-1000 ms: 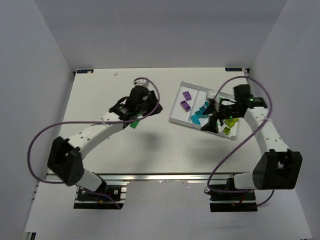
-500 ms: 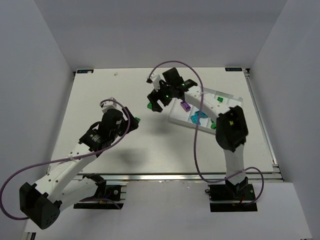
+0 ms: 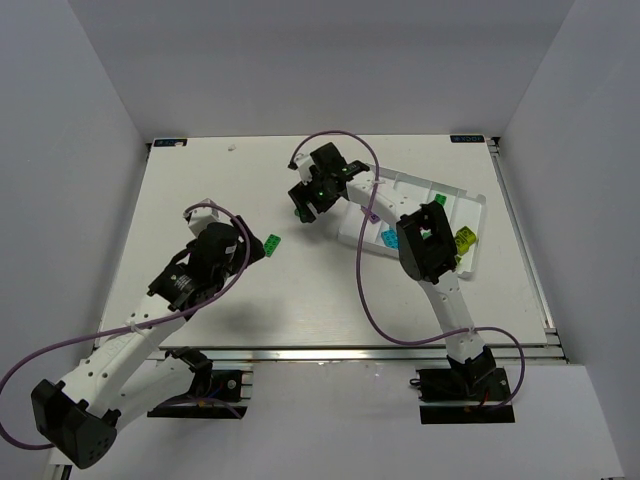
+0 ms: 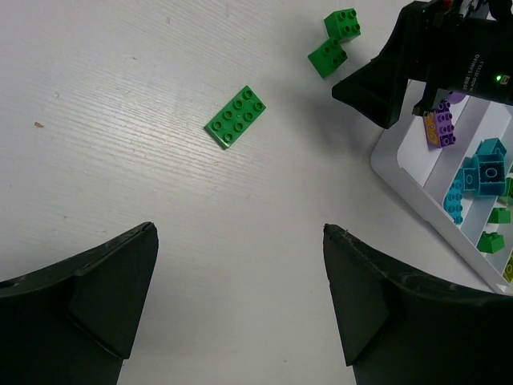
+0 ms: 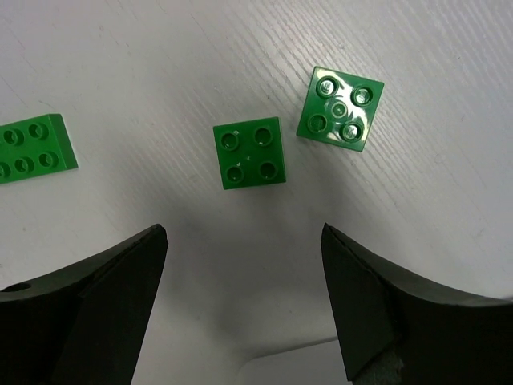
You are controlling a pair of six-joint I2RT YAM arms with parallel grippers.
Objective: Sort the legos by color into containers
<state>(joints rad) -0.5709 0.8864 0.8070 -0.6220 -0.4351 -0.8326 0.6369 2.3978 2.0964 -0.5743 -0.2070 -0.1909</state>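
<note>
Tiny white print on R gripper [image 5: 243, 228] body, seen in left wrist view, is too small to read. White tray [image 4: 410, 180] is sitting twd table's [image 3: 200, 180] far right corner, holding purple lego [image 4: 441, 128] in left compartment, teal legos [image 4: 481, 172] in middle, yellow-green lego [image 3: 465, 240] at right end. R arm is reaching across tray, fingers spread wide, empty, over two green 2x2 legos [image 5: 249, 152] just off tray's left rim. L gripper [image 4: 238, 233] is hovering wide open, empty, nr green 2x4 lego [image 4: 236, 117] mid-table.
</note>
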